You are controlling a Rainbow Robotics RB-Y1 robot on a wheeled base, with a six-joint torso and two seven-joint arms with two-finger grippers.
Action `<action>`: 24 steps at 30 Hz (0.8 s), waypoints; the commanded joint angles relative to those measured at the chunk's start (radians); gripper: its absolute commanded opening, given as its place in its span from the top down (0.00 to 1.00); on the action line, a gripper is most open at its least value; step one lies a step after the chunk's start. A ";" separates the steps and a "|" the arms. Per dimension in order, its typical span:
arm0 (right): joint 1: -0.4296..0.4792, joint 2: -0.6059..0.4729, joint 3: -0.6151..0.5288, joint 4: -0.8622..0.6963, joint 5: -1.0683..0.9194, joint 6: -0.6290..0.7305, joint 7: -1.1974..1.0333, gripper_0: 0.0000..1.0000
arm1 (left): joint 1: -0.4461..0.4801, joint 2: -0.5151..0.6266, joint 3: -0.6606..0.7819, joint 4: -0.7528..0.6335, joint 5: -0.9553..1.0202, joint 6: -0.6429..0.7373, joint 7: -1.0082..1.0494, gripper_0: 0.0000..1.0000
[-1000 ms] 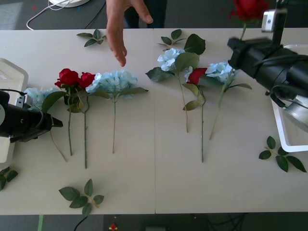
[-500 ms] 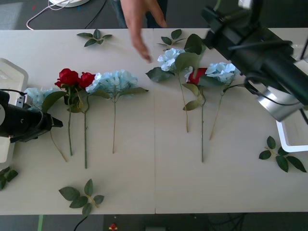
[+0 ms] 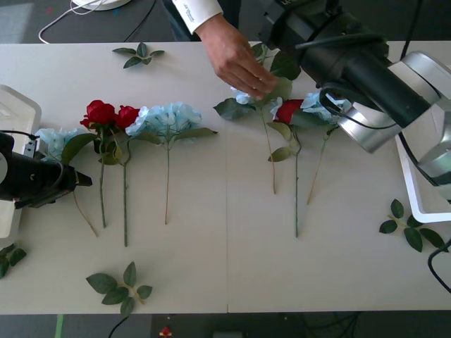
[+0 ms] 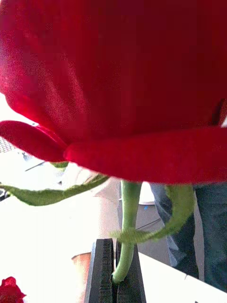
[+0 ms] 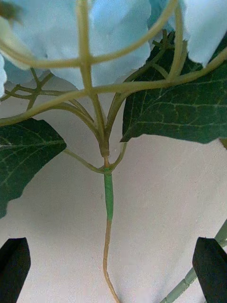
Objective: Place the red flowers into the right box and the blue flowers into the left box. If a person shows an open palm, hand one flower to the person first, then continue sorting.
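My right gripper [image 4: 116, 248] is shut on the green stem [image 4: 124, 255] of a red flower [image 4: 118, 80] held up close to the wrist camera. In the front view the right arm [image 3: 352, 63] reaches across the back of the table, beside a person's hand [image 3: 239, 65] resting on a blue flower [image 3: 243, 90]. Two red flowers [image 3: 101, 113] and two blue flowers [image 3: 168, 118] lie at the left, another red flower [image 3: 287, 110] and two blue flowers [image 3: 325, 104] at centre right. My left gripper [image 5: 113, 270] is open over the stem of the far-left blue flower [image 3: 53, 139].
The right box [image 3: 412, 193] is a white tray at the table's right edge, partly under my right arm. The left box [image 3: 17, 113] sits at the left edge. Loose leaf sprigs [image 3: 123, 285] [image 3: 412, 229] [image 3: 137, 55] lie on the table.
My right arm has swung left and back across the table with the red flower. The person's hand has moved right and down onto the centre blue flower. The left arm has stayed still.
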 commanded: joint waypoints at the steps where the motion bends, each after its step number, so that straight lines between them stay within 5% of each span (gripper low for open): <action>1: -0.053 0.030 0.006 0.001 0.017 -0.014 0.015 1.00 | -0.018 0.000 -0.010 0.003 -0.009 -0.006 0.055 0.00; 5: -0.053 0.030 0.008 0.001 0.015 -0.014 0.014 0.95 | -0.018 0.000 -0.010 0.003 -0.009 -0.006 0.055 0.00; 7: -0.053 0.030 0.011 0.001 0.014 -0.014 0.008 0.39 | -0.018 0.000 -0.010 0.003 -0.009 -0.006 0.055 0.00; 9: -0.053 0.028 0.011 0.001 0.012 -0.014 0.008 0.00 | -0.018 0.000 -0.010 0.003 -0.009 -0.006 0.055 0.00; 24: -0.035 -0.004 0.020 -0.005 -0.002 -0.004 0.003 0.00 | -0.018 0.000 -0.010 0.003 -0.009 -0.006 0.055 0.00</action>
